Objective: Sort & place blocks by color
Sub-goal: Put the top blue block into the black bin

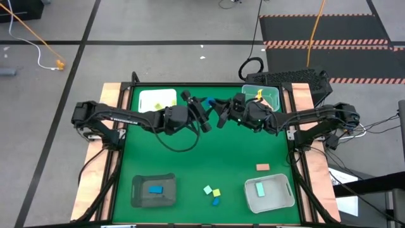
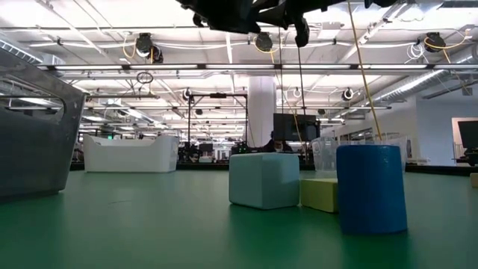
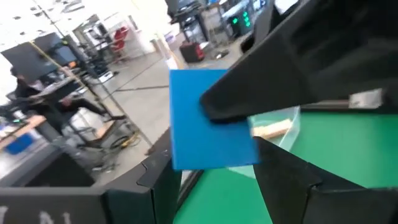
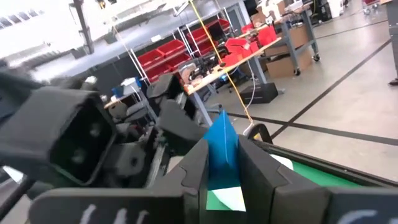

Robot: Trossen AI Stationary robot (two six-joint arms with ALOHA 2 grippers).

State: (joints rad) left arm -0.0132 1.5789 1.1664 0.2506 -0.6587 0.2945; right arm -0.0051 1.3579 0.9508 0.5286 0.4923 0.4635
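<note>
The flat blue block (image 3: 208, 118) is partly hidden by dark fingers (image 3: 292, 81) — its whole shape cannot be told. In the low view both arms are cut off at the top edge. The yellow things in the white tray (image 1: 144, 98) and clear bin (image 1: 276, 92) are too small to tell.

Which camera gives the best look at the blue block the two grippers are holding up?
The left wrist view: the blue block is large in it, face-on. The right wrist view shows it edge-on in the right gripper; the high view only a sliver; the low view none.
</note>
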